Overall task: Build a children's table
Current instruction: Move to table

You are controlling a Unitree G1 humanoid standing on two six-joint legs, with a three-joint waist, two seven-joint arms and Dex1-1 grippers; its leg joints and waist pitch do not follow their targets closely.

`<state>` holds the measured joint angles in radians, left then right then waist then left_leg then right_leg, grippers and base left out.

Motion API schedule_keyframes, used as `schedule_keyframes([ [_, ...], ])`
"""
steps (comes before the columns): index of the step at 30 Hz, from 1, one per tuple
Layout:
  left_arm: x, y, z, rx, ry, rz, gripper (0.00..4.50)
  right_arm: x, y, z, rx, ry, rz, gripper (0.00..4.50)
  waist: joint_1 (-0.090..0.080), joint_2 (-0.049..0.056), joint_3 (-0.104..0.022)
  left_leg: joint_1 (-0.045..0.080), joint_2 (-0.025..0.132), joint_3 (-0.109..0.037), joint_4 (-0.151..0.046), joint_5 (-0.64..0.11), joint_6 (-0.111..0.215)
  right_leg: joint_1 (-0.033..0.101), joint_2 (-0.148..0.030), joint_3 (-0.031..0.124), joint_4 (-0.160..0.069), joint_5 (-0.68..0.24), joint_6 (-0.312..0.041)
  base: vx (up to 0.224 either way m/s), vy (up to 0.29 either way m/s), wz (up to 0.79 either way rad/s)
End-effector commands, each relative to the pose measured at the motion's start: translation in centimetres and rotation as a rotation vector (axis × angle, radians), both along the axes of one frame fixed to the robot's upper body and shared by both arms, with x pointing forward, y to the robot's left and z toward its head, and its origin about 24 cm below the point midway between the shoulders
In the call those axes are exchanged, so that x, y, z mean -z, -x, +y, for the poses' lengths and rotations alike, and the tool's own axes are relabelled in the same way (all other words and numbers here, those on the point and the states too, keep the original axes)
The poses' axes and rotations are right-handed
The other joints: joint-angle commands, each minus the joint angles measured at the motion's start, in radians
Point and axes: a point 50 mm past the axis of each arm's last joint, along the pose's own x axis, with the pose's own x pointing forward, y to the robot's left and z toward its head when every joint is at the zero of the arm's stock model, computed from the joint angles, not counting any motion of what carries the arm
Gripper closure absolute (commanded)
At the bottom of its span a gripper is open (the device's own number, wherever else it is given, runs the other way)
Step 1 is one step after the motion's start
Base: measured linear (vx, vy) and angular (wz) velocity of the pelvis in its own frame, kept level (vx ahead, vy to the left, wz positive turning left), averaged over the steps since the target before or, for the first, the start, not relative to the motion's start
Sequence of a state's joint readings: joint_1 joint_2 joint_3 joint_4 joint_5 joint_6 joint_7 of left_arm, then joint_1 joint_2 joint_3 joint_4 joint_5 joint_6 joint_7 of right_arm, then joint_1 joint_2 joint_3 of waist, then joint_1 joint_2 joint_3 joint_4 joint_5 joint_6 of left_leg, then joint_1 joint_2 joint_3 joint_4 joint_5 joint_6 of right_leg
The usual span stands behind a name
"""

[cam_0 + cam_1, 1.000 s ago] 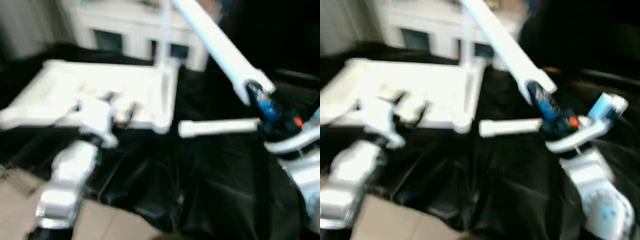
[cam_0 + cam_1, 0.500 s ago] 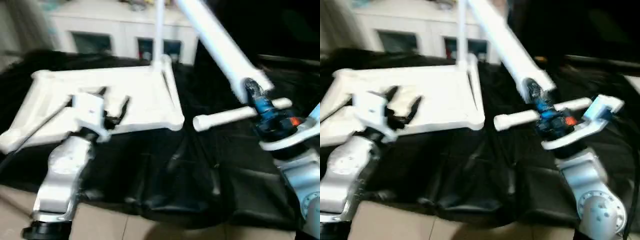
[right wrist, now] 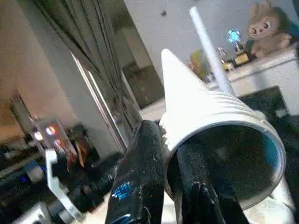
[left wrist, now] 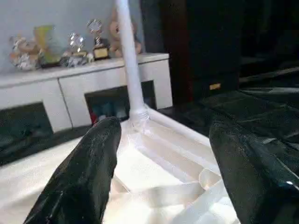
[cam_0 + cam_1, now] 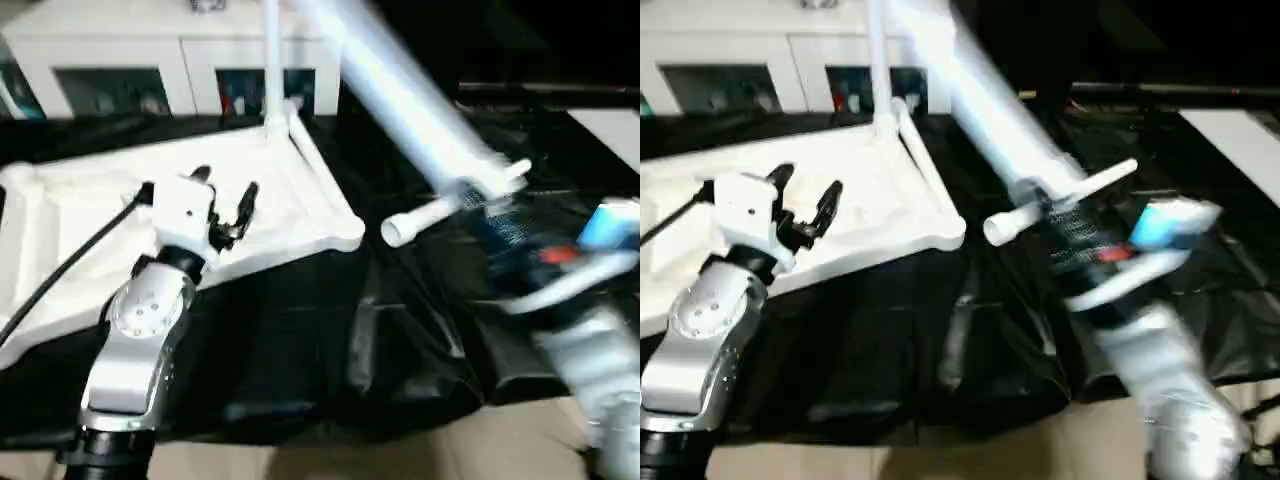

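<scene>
Right hand [image 5: 1065, 215] gripping leg [image 5: 980, 95]

**Around the work area**

A black sheet [image 5: 330, 340] covered the work surface. Behind it stood a white cabinet [image 5: 130, 60] with glass doors; a teddy bear [image 4: 122, 32] and trophies [image 4: 96, 39] sat on top. Grey curtains [image 3: 88, 79] hung nearby.

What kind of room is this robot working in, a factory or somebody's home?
It looks more like a home or a staged living room than a factory. A white cabinet with glass doors stands at the back, with a teddy bear and small trophies on top. Black sheeting covers the work surface.
</scene>
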<state>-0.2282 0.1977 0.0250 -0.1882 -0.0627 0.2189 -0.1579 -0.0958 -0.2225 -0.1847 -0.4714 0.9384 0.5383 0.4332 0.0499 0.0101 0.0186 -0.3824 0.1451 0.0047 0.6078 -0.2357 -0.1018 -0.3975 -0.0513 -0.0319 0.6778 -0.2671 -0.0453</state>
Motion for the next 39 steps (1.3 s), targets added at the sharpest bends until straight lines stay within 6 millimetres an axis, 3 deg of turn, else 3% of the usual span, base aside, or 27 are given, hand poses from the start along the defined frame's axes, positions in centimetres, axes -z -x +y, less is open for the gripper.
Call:
schedule_keyframes([
  [1, 0.8, 0.1, -1.0, 0.045, 0.028, 0.038, 1.06, -0.5, 0.5, 0.4, -0.05, 0.051, -0.056, 4.5, -0.001, -0.072, -0.072, -0.018, -0.039, 0.013, 0.023, 0.582, 0.433, 0.089, -0.074, 0.073, -0.093, 0.28, -0.157, -0.082, -0.143, -0.27],
  [2, 0.9, 0.2, -1.0, 0.052, 0.037, 0.043, 1.06, -0.4, 0.5, 0.5, -0.058, 0.056, -0.057, 4.5, 0.033, -0.076, -0.059, -0.079, -0.081, 0.07, 0.077, 0.284, 0.377, 0.121, -0.119, 0.091, -0.133, 0.4, -0.155, -0.098, -0.142, -0.05],
  [3, 0.8, 0.2, -1.1, 0.066, 0.073, 0.043, 1.06, -0.1, 0.4, 0.7, -0.076, 0.033, -0.047, 4.5, 0.048, -0.076, -0.039, -0.034, -0.065, 0.096, 0.062, 0.08, 0.173, 0.072, -0.123, 0.058, -0.142, 0.426, -0.029, -0.107, -0.156, -0.07],
  [4, 0.5, 0.1, -1.4, 0.094, 0.194, 0.065, 1.06, 0.0, 0.2, 0.8, -0.09, 0.009, -0.044, 4.5, 0.047, -0.073, -0.03, -0.036, -0.044, 0.102, 0.015, 0.073, 0.065, 0.085, -0.11, 0.041, -0.142, 0.296, 0.107, -0.107, -0.156, -0.07],
  [5, 0.2, 0.1, -1.7, 0.127, 0.308, 0.086, 1.06, 0.1, 0.0, 0.9, -0.104, -0.01, -0.043, 4.5, 0.049, -0.045, -0.028, -0.019, 0.003, 0.1, -0.025, 0.005, 0.062, 0.077, -0.12, 0.048, -0.155, 0.124, 0.12, -0.11, -0.114, -0.12],
  [6, -0.1, 0.0, -1.9, 0.156, 0.385, 0.098, 1.06, 0.2, -0.1, 1.0, -0.119, -0.025, -0.04, 4.5, 0.04, -0.056, -0.022, -0.022, 0.019, 0.097, -0.044, -0.026, 0.07, 0.076, -0.107, 0.034, -0.152, 0.028, 0.114, -0.116, -0.078, -0.03],
  [7, -0.5, -0.1, -2.3, 0.196, 0.462, 0.106, 1.06, 0.3, -0.3, 1.2, -0.132, -0.038, -0.037, 4.5, 0.045, -0.028, -0.027, -0.016, 0.043, 0.094, -0.065, -0.06, 0.061, 0.076, -0.09, 0.021, -0.157, -0.126, 0.081, -0.116, -0.078, -0.03],
  [8, -0.9, -0.3, -2.7, 0.265, 0.543, 0.13, 1.06, 0.4, -0.5, 1.4, -0.148, -0.038, -0.038, 4.5, 0.045, -0.041, -0.027, -0.008, 0.055, 0.099, -0.07, -0.082, 0.067, 0.068, -0.086, 0.019, -0.165, -0.179, 0.062, -0.098, -0.05, 0.0],
  [9, -1.2, -0.4, -3.0, 0.293, 0.58, 0.138, 0.75, 0.5, -0.6, 1.6, -0.157, -0.037, -0.04, 4.5, 0.047, -0.035, -0.025, 0.008, 0.072, 0.104, -0.081, -0.11, 0.061, 0.058, -0.085, 0.013, -0.162, -0.228, 0.006, -0.081, -0.019, 0.09],
  [10, -1.5, -0.7, -3.2, 0.313, 0.644, 0.146, 0.7, 0.5, -0.7, 1.8, -0.169, -0.036, -0.044, 4.5, 0.047, -0.034, -0.017, 0.018, 0.089, 0.111, -0.091, -0.166, 0.049, 0.046, -0.083, 0.014, -0.168, -0.261, -0.025, -0.081, -0.019, 0.09],
  [11, -1.7, -1.0, -3.6, 0.344, 0.734, 0.184, 0.7, 0.5, -0.8, 2.1, -0.18, -0.037, -0.049, 4.5, 0.047, -0.043, -0.015, 0.019, 0.092, 0.118, -0.094, -0.203, 0.032, 0.048, -0.086, 0.013, -0.166, -0.285, -0.044, -0.073, 0.004, 0.09],
  [13, -2.1, -1.3, -3.9, 0.371, 0.818, 0.199, 0.56, 0.5, -0.9, 2.3, -0.192, -0.039, -0.056, 4.5, 0.054, -0.042, -0.014, 0.019, 0.091, 0.122, -0.096, -0.2, 0.023, 0.047, -0.091, 0.017, -0.165, -0.274, -0.054, -0.053, 0.021, 0.06],
  [14, -3.4, -1.8, -4.3, 0.423, 0.972, 0.167, 0.39, 0.5, -1.0, 2.6, -0.208, -0.041, -0.064, 4.5, 0.059, -0.049, -0.015, 0.015, 0.09, 0.128, -0.094, -0.186, 0.02, 0.05, -0.092, 0.017, -0.158, -0.256, -0.06, 0.0, 0.0, 0.0],
  [15, -4.1, -2.0, -4.4, 0.446, 1.042, 0.149, 0.31, 0.4, -1.0, 2.7, -0.215, -0.042, -0.067, 4.5, 0.062, -0.048, -0.017, 0.016, 0.089, 0.13, -0.095, -0.183, 0.019, 0.05, -0.093, 0.016, -0.16, -0.248, -0.061, 0.0, 0.0, 0.0],
  [16, -4.7, -2.2, -4.4, 0.477, 1.125, 0.146, 0.28, 0.4, -1.1, 2.9, -0.221, -0.045, -0.071, 4.5, 0.065, -0.04, -0.021, 0.017, 0.093, 0.13, -0.095, -0.162, 0.016, 0.048, -0.093, 0.017, -0.151, -0.191, -0.068, 0.0, 0.0, 0.0],
  [20, -6.3, -2.0, -4.3, 0.61, 1.267, 0.127, 0.1, 0.4, -1.2, 3.1, -0.228, -0.052, -0.079, 4.5, 0.066, -0.044, -0.028, 0.01, 0.087, 0.134, -0.089, -0.077, 0.017, 0.06, -0.088, 0.016, -0.129, 0.001, -0.091, 0.0, 0.0, 0.0],
  [21, -6.9, -1.8, -4.3, 0.677, 1.326, 0.122, 0.1, 0.3, -1.2, 3.3, -0.229, -0.056, -0.087, 4.5, 0.067, -0.04, -0.03, 0.01, 0.084, 0.136, -0.085, -0.043, 0.022, 0.062, -0.086, 0.016, -0.122, 0.059, -0.1, 0.0, 0.0, 0.0],
  [22, -6.9, -1.8, -4.3, 0.677, 1.326, 0.122, 0.1, 0.3, -1.2, 3.3, -0.229, -0.056, -0.087, 4.5, 0.067, -0.036, -0.032, 0.01, 0.082, 0.137, -0.083, -0.031, 0.022, 0.062, -0.087, 0.017, -0.121, 0.086, -0.106, 0.0, 0.0, 0.0],
  [23, -7.0, -1.6, -4.5, 0.719, 1.321, 0.138, 0.1, 0.2, -1.3, 3.2, -0.219, -0.064, -0.092, 4.5, 0.067, -0.041, -0.035, 0.011, 0.079, 0.141, -0.078, -0.002, 0.031, 0.066, -0.085, 0.017, -0.116, 0.148, -0.116, 0.0, 0.0, 0.0],
  [25, -6.4, -1.5, -4.8, 0.72, 1.29, 0.186, 0.1, 0.0, -1.5, 3.2, -0.206, -0.082, -0.101, 4.5, 0.067, -0.033, -0.034, 0.01, 0.079, 0.141, -0.076, 0.015, 0.044, 0.067, -0.084, 0.017, -0.115, 0.177, -0.115, 0.0, 0.0, 0.0],
  [28, -6.4, -1.5, -4.9, 0.73, 1.305, 0.201, 0.1, -0.1, -1.6, 3.2, -0.203, -0.085, -0.107, 4.5, 0.067, -0.034, -0.032, 0.011, 0.08, 0.141, -0.077, -0.006, 0.043, 0.071, -0.085, 0.017, -0.119, 0.143, -0.107, 0.0, 0.0, 0.0],
  [33, -7.0, -1.8, -5.2, 0.745, 1.258, 0.211, 0.1, 0.7, -0.9, 4.0, -0.292, -0.015, -0.091, 4.5, 0.066, -0.033, -0.027, 0.016, 0.083, 0.141, -0.084, -0.076, 0.013, 0.07, -0.085, 0.018, -0.129, 0.028, -0.084, 0.0, 0.0, 0.0],
  [36, -7.2, -2.3, -5.1, 0.715, 1.227, 0.201, 0.1, 1.7, -0.6, 4.6, -0.313, 0.062, -0.056, 4.5, 0.066, -0.029, -0.028, 0.016, 0.083, 0.14, -0.084, -0.071, 0.01, 0.069, -0.084, 0.019, -0.131, 0.024, -0.06, 0.0, 0.0, 0.0],
  [39, -7.6, -2.3, -4.9, 0.725, 1.238, 0.19, 0.1, 1.9, -1.1, 4.6, -0.274, 0.058, -0.032, 4.5, 0.066, -0.031, -0.029, 0.016, 0.082, 0.14, -0.085, -0.076, 0.004, 0.069, -0.087, 0.018, -0.13, 0.012, -0.068, 0.0, 0.0, 0.0],
])
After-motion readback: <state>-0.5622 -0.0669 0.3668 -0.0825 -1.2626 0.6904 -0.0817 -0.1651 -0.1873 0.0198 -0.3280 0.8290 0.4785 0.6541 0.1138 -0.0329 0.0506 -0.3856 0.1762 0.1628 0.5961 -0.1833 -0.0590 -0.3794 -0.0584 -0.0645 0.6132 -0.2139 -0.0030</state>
